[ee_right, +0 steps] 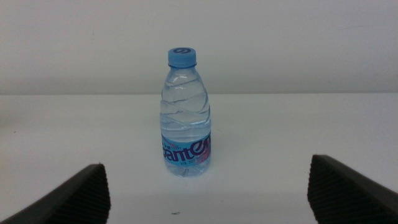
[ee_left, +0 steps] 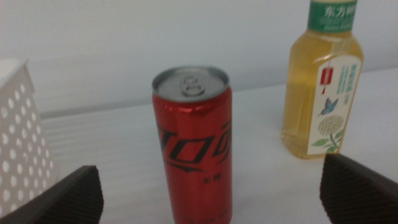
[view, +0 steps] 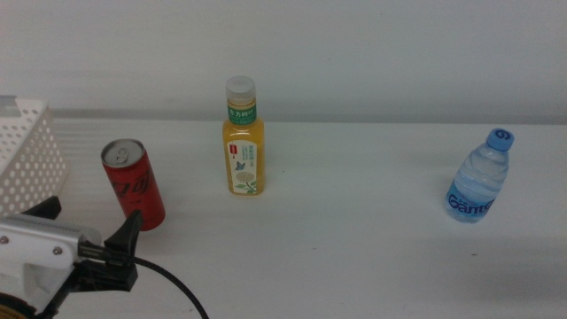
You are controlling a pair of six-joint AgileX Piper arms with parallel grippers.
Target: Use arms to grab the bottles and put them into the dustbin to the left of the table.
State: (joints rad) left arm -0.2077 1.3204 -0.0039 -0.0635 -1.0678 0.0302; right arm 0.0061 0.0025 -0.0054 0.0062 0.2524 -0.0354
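A can and two bottles stand upright on the white table (view: pixel 354 248). Nearest the left side is a slim red can (view: pixel 133 184), with an orange juice bottle (view: pixel 243 142) behind it toward the middle and a small blue-capped water bottle (view: pixel 478 177) at the right. My left gripper (view: pixel 94 213) is at the lower left, open, just short of the can and touching nothing. In the left wrist view the can (ee_left: pixel 194 155) stands between the spread jaws of that gripper (ee_left: pixel 208 163). My right gripper (ee_right: pixel 205 162) is open, facing the water bottle (ee_right: pixel 185 118) from a distance; it is out of the middle view.
The white perforated dustbin (view: pixel 27 151) stands at the table's left edge, close beside the can and the left gripper; its wall (ee_left: pixel 18 143) shows in the left wrist view. The juice bottle (ee_left: pixel 323 81) stands behind and to one side of the can. A black cable (view: pixel 177 288) trails from the left arm.
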